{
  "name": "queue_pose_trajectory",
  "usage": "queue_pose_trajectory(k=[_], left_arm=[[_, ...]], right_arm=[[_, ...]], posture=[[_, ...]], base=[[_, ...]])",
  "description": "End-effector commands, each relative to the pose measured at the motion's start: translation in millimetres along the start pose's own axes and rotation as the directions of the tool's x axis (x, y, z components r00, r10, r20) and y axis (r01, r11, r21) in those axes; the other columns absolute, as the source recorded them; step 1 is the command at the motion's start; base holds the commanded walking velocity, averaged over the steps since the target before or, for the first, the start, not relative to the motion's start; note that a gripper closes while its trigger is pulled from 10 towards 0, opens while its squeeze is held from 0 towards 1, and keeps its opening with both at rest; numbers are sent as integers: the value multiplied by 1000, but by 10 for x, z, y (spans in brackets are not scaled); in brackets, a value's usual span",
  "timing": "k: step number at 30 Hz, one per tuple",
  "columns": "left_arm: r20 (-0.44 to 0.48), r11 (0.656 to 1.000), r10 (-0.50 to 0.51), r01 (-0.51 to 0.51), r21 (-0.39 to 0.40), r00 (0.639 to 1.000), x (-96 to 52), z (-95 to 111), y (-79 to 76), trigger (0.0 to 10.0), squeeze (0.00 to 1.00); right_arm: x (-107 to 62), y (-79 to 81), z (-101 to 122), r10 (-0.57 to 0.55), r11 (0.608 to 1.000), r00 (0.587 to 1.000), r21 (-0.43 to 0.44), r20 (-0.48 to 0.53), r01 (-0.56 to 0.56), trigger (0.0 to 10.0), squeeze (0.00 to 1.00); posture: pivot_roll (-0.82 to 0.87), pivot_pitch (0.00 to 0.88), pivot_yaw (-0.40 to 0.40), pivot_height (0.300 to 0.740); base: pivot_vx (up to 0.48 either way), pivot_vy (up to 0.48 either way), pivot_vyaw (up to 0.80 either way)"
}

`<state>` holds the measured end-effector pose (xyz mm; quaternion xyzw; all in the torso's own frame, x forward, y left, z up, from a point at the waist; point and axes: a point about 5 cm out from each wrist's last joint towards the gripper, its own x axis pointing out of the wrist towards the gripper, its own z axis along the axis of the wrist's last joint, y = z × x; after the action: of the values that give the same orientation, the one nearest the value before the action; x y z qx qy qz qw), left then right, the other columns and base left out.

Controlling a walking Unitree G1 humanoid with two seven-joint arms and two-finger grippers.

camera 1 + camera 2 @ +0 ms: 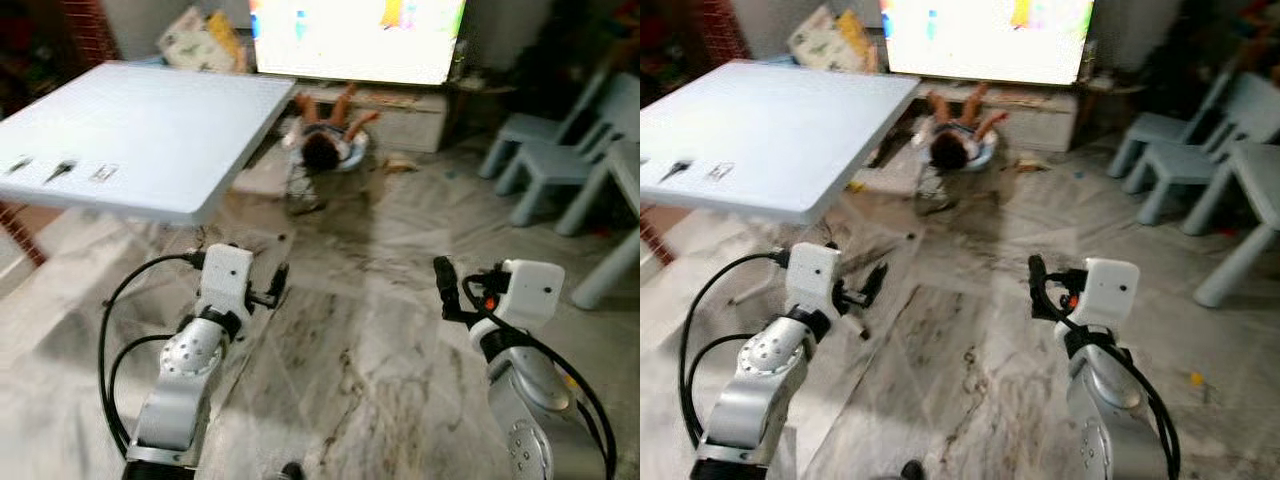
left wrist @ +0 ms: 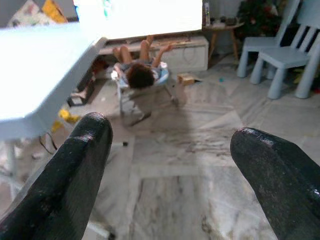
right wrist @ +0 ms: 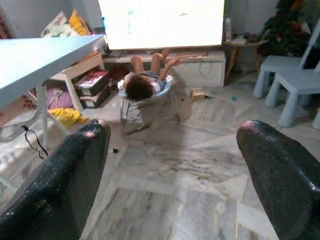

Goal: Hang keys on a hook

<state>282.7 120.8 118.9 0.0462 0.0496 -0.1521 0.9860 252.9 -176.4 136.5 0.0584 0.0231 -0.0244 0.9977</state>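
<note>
Marble floor (image 1: 380, 330) lies under both empty grippers, the left gripper (image 2: 170, 165) and right gripper (image 3: 175, 170) spread wide, and small dark things that may be keys (image 1: 60, 170) sit on the far-left white surface (image 1: 150, 120), so turn there slowly first.
</note>
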Motion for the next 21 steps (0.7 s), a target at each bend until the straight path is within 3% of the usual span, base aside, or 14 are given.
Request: queue_pose_trajectory(k=[1,17,21], left_arm=[[-16,1000,13,-13,9,1000,4,0,49,10000,0],[-101,999,46,-45,12,994,35,-57,114,10000,0],[-94,997,70,-74,-31,993,95,12,110,10000,0]], right_arm=[[20,40,54,10,1000,1000,4,18,-10,10000,0],[27,86,63,20,1000,1000,17,22,-20,10000,0],[37,96,47,10,998,1000,63,4,-10,10000,0]], posture=[[73,0,-25,740],[83,10,-27,740],[81,12,-27,740]], base=[[0,0,800],[0,0,791],[0,0,158]])
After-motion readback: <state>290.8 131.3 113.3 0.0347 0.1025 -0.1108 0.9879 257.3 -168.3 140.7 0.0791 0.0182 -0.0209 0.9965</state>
